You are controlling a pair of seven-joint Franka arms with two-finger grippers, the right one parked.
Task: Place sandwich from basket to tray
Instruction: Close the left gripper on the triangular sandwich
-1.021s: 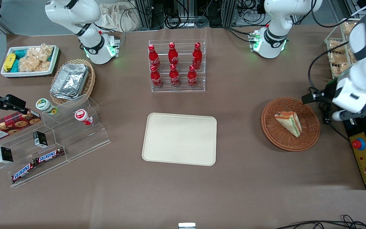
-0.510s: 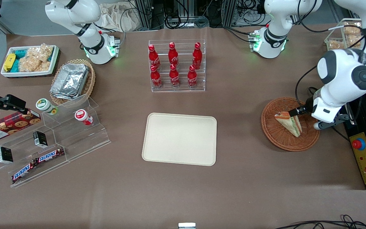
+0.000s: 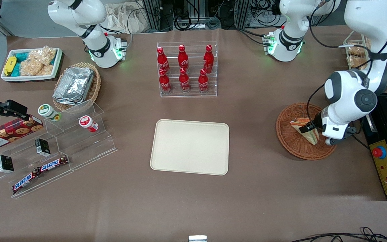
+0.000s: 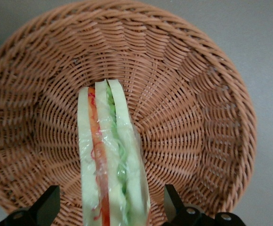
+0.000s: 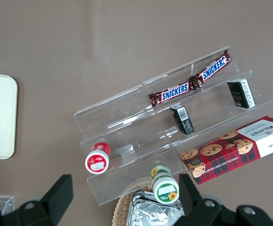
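Note:
The sandwich (image 3: 297, 124), a pale wedge with green and orange-red layers in clear wrap, lies in the round reddish-brown wicker basket (image 3: 285, 136) toward the working arm's end of the table. My left gripper (image 3: 316, 134) is low over the basket, open, with one finger on each side of the sandwich. In the left wrist view the sandwich (image 4: 109, 155) stands on edge between the two black fingertips (image 4: 46, 205), with a gap on each side, above the basket (image 4: 197, 94). The cream-beige tray (image 3: 190, 146) lies bare at the table's middle.
A clear rack of red cola bottles (image 3: 185, 69) stands farther from the camera than the tray. A control box with a red button (image 3: 385, 166) lies beside the basket. An acrylic stepped stand (image 3: 55, 148), a tan basket of foil containers (image 3: 76, 85) and a white snack bin (image 3: 30, 64) are toward the parked arm's end.
My left arm has swung in from the table's end over the basket and come down, so the open gripper now straddles the sandwich. The sandwich and basket have not moved.

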